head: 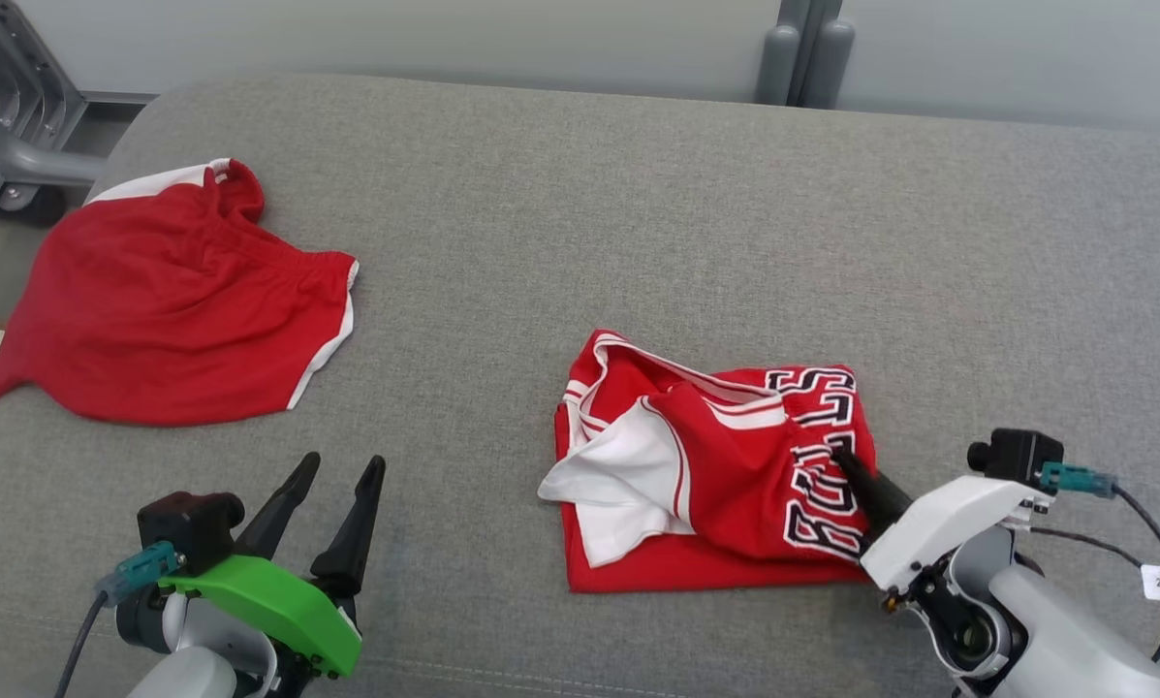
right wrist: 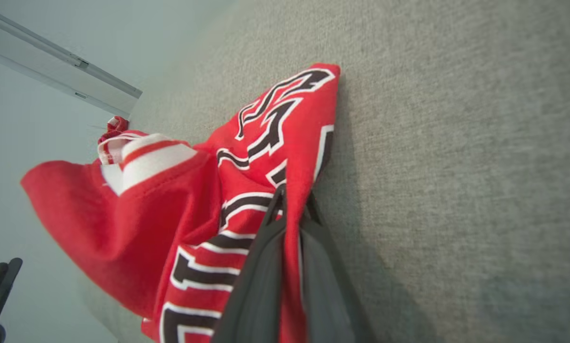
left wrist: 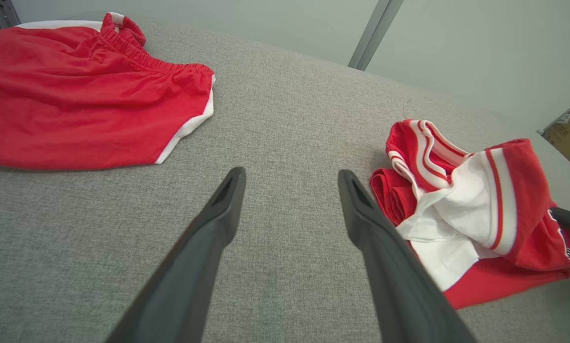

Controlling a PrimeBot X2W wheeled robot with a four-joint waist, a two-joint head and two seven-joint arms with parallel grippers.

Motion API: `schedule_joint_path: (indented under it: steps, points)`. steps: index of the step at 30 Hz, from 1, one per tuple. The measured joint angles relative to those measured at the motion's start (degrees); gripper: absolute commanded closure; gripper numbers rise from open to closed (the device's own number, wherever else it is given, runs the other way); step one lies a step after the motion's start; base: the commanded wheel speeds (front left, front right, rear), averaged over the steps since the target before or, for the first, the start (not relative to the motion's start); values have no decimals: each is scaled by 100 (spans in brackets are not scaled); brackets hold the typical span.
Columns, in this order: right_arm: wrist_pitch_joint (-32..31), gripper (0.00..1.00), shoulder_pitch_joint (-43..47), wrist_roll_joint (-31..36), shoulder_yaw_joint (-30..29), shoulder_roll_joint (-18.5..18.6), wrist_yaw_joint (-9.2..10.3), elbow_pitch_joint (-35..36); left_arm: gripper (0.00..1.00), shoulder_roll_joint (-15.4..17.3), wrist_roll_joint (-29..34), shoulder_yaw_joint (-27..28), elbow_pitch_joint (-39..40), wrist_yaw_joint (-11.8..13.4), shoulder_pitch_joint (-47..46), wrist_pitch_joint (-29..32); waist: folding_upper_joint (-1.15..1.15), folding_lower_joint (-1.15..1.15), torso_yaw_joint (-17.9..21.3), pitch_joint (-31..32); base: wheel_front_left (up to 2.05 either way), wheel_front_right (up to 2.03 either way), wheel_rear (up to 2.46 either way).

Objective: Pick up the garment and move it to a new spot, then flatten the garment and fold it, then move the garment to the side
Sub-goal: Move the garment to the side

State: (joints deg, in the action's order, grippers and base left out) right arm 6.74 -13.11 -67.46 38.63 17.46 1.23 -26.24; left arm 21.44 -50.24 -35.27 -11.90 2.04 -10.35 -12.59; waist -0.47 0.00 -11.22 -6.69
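Jersey (head: 725, 485), red, crumpled on grey fabric surface (head: 638, 194), 4 o'clock of head view. Right gripper (head: 843, 463) pinching its lettered fold at 3 o'clock edge. Left gripper (head: 343, 460) spread, empty, 7 o'clock.

The lettering (head: 820, 506) on the jersey (head: 725, 475) is partly hidden by folds and by the right tool (head: 841, 456) clamped on it.
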Motion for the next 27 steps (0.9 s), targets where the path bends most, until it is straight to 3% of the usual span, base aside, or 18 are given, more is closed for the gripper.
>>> schedule_joint_path:
  steps: [6, 13, 18, 23, 27]
  points:
    - [344, 100, -372, 222, -163, 160, -140, 175, 0, 5, -1, 49, 2, 7, 1, -2, 0, 0, 61, -9, 0, 0, 0]
    - [433, 100, -783, 659, -207, 659, -274, 291, 0, 11, -1, 77, 44, 8, 1, -8, 0, 0, 223, -48, 0, 0, 0]
    - [432, 100, -1153, 1039, -65, 1012, -532, 503, 0, 58, -1, 92, 134, 7, 1, -8, 0, 0, 377, -98, 0, 0, 0]
    - [433, 100, -1638, 1180, -190, 1291, -580, 688, 0, 126, -1, 115, 192, 8, 1, -7, 0, 0, 547, -220, 0, 0, 0]
    - [408, 100, -1904, 1072, -313, 1306, -630, 787, 0, 162, 3, 116, 297, 8, -5, 1, 0, 0, 693, -360, 0, 0, 0]
